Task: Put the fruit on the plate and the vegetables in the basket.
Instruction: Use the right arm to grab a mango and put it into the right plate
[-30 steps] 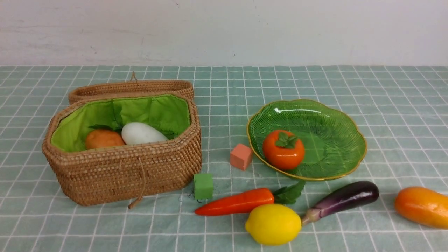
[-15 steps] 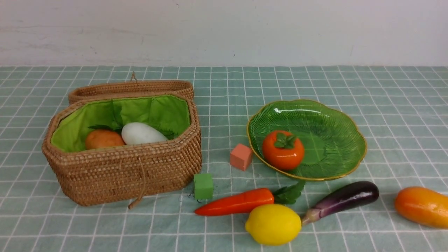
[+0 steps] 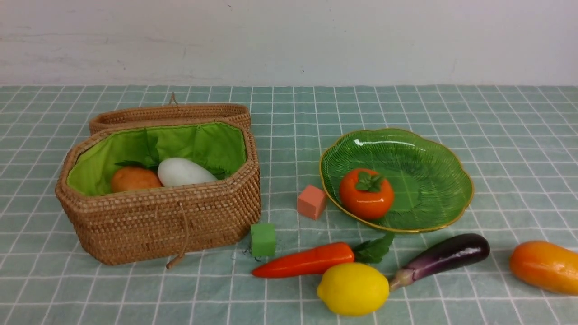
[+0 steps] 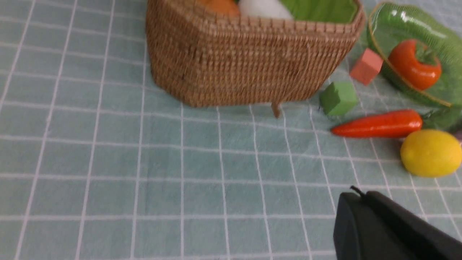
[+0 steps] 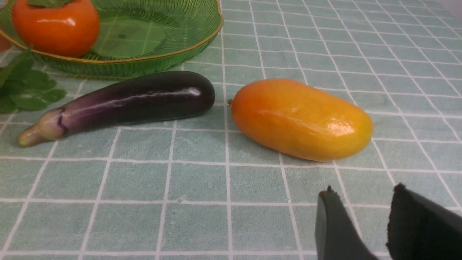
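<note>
Front view put the glossy mango (image 3: 544, 266) on the table (image 3: 519, 149) at four o'clock of the plate (image 3: 424, 153), probably light, hard and slick, best pinched across its narrow middle; right jaws stood part-open and empty, left jaws closed on nothing.

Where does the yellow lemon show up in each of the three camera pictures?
Front view: the lemon is low, slightly right of centre, in front of the carrot.
Left wrist view: the lemon lies by the carrot's thick end.
Right wrist view: not in it.
Shared landmark: the green plate holding the orange-red fruit.
</note>
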Controlling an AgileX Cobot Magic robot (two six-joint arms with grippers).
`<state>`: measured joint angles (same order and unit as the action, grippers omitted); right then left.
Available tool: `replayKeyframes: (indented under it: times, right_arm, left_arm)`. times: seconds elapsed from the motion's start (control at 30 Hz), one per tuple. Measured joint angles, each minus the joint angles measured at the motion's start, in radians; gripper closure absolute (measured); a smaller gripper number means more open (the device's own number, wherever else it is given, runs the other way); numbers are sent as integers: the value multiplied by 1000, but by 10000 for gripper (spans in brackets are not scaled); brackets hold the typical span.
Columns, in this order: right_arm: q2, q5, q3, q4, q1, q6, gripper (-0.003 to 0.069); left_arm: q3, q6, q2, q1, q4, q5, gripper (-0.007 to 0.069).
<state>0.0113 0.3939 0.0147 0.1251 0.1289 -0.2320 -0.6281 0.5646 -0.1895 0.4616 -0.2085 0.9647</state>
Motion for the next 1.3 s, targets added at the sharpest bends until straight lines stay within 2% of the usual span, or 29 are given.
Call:
replayKeyframes:
  times: [0.07, 0.17, 0.27, 0.4, 0.77, 1.3]
  right_arm:
    - [0, 0, 0, 0, 0, 0, 418]
    - [0, 0, 0, 0, 0, 0, 418]
    - [0, 0, 0, 0, 0, 0, 418]
    - [0, 0, 0, 0, 0, 0, 418]
    - [0, 0, 0, 0, 0, 0, 418]
    - [0, 0, 0, 0, 0, 0, 418]
  left_arm:
    - [21, -15, 7, -39, -1, -69, 638]
    - [98, -106, 36, -197, 38, -256, 637]
    - [175, -191, 59, -308, 96, -372, 637]
    - [301, -239, 119, -389, 133, -431, 635]
    - [646, -248, 198, -400, 143, -561, 627]
    - [657, -248, 198, -400, 139, -580, 613]
